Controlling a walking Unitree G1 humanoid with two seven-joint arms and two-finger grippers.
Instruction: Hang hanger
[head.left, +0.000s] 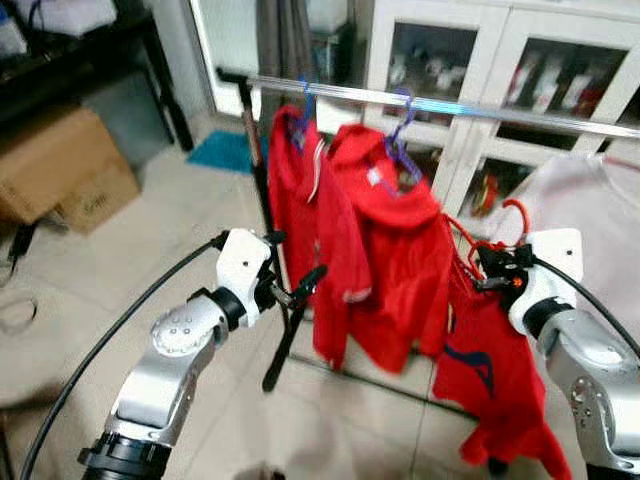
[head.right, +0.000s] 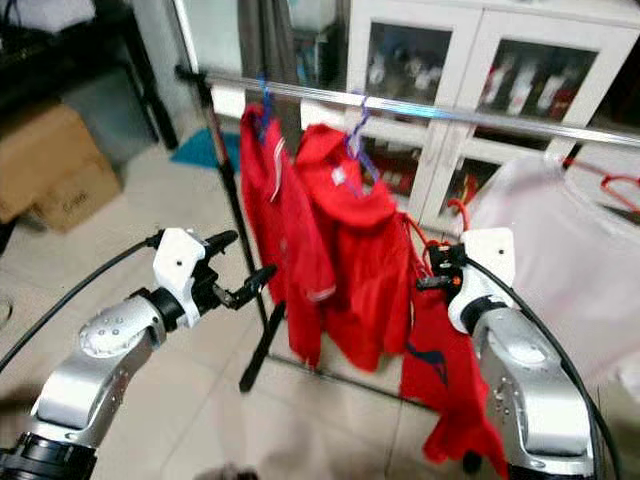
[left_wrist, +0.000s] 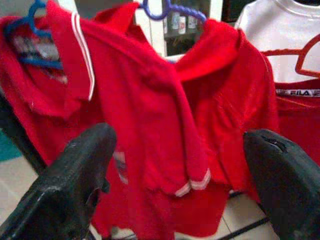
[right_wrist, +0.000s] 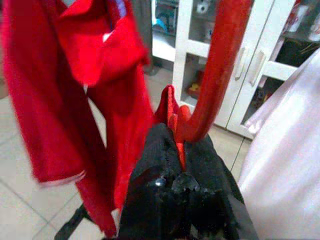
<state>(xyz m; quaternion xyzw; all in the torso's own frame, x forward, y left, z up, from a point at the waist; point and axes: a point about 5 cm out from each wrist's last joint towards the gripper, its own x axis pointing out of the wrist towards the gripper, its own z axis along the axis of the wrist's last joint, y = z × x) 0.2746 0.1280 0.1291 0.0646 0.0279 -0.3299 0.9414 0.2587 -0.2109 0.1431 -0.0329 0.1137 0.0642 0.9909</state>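
Note:
A silver clothes rail (head.left: 450, 105) runs across the scene at head height. Two red shirts (head.left: 395, 260) hang from it on blue and purple hangers (head.left: 400, 150). My right gripper (head.left: 490, 265) is shut on the neck of a red hanger (right_wrist: 210, 85), which carries a third red shirt (head.left: 490, 380). Its hook (head.left: 515, 208) sits below the rail, to the right of the hung red shirts. My left gripper (head.left: 295, 260) stands open near the leftmost red shirt (left_wrist: 125, 100), holding nothing.
A white shirt (head.left: 590, 210) hangs on the rail at the right. The rack's black upright (head.left: 262, 190) stands by my left gripper. Behind is a white glass-door cabinet (head.left: 500, 60). A cardboard box (head.left: 60, 170) and a teal mat (head.left: 225, 150) lie at the left.

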